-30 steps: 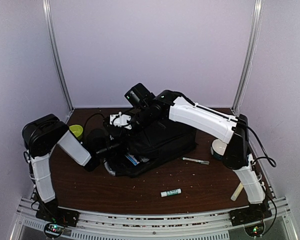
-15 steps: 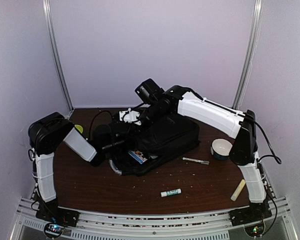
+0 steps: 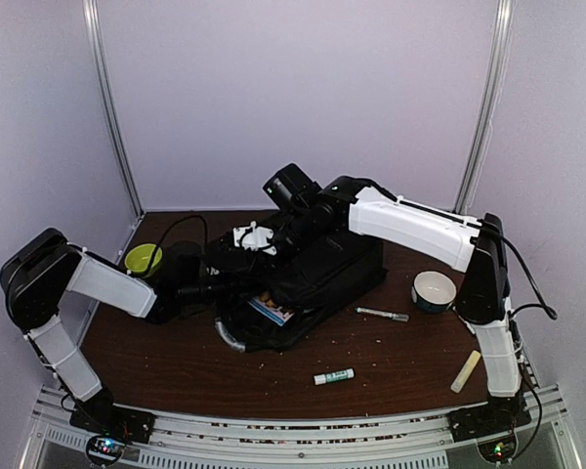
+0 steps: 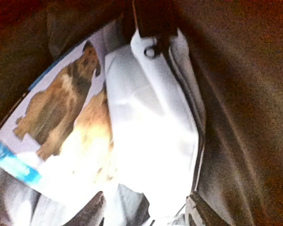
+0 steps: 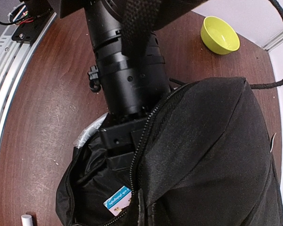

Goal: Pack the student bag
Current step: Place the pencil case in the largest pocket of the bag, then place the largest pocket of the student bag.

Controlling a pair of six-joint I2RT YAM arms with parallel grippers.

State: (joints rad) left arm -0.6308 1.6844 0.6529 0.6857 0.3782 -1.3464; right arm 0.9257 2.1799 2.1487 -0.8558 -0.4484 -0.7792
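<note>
Left gripper (image 4: pixel 146 214): inside the mouth of the student bag (image 3: pixel 322 278), jaws apart, dark fingertips (image 4: pixel 92 213) on either side of the near end of a white flat packet (image 4: pixel 151 132); whether they touch it cannot be told. Right gripper (image 3: pixel 281 223): closed on the zippered edge of the bag's upper flap, holding the upper side raised. Left wrist view only: the packet, overexposed, lies on a picture book with brown animals on a pale cover with a blue band (image 4: pixel 61 122), against dark lining. The top and right wrist views show only a blue-and-white corner of that book at the opening, and no packet. Right wrist view only: the open zipper line along the flap, and the left arm's black wrist entering the opening beneath it. Student bag: large, black, soft woven fabric, roughly rectangular, lying at the middle of the brown wooden worktop (image 3: pixel 176 362), opening toward the left edge, grey curved handle (image 3: pixel 230 335) at its near-left end. Count: one bag; one book; one packet; two bowls, a yellow-green one (image 3: pixel 142 259) near the far-left corner and a white one with a dark band (image 3: pixel 435 290) near the right edge; one slim silver pen (image 3: pixel 381 314) just right of the bag; one white tube with a green cap (image 3: pixel 333 376) toward the near edge; one cream stick (image 3: pixel 466 371) near the near-right corner.
</note>
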